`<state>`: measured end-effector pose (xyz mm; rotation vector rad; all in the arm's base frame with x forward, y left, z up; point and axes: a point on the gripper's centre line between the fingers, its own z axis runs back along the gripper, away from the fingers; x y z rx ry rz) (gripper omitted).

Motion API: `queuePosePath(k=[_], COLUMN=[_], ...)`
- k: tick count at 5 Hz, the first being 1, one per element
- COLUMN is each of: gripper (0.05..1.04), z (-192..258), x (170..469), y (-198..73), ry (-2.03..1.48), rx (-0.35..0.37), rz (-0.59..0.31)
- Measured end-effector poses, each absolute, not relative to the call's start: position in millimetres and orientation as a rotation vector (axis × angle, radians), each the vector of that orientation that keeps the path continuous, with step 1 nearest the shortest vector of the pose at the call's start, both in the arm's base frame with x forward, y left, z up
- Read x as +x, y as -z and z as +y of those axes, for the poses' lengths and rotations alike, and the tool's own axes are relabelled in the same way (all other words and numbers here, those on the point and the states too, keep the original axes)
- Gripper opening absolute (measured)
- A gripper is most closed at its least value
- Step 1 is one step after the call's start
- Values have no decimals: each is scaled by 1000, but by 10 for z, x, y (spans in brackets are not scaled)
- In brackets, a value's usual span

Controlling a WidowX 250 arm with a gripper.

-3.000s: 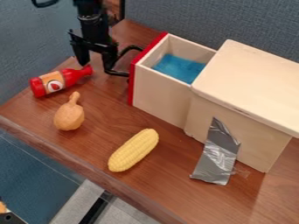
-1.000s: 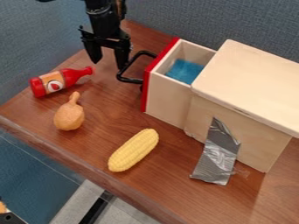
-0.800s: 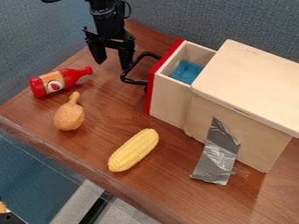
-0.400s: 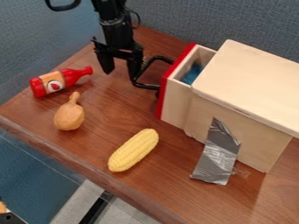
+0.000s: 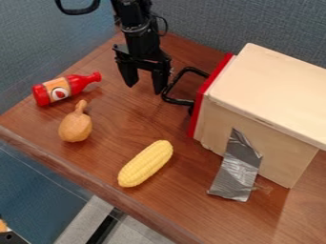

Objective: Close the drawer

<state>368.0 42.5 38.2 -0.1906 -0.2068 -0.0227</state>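
This looks like a robot lab, possibly in an office. A black robot arm (image 5: 137, 31) with bare joints and a loose cable hangs over a wood-grain tabletop (image 5: 121, 128). Behind it, the blue-grey wall (image 5: 210, 24) has the woven look of office partition cloth. Toy corn (image 5: 145, 163) and a toy bottle (image 5: 57, 90) lie beside a plain wooden box (image 5: 274, 95), roughly taped to the tabletop like a test rig.
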Motion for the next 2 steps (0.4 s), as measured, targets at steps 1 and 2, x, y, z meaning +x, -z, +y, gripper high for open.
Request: queuePosePath(k=[1, 2], gripper=[999, 999], z=[231, 84], x=[3653, 3639], y=[-504, -516], ry=[65, 96], rx=[-203, -210], rz=[-221, -223])
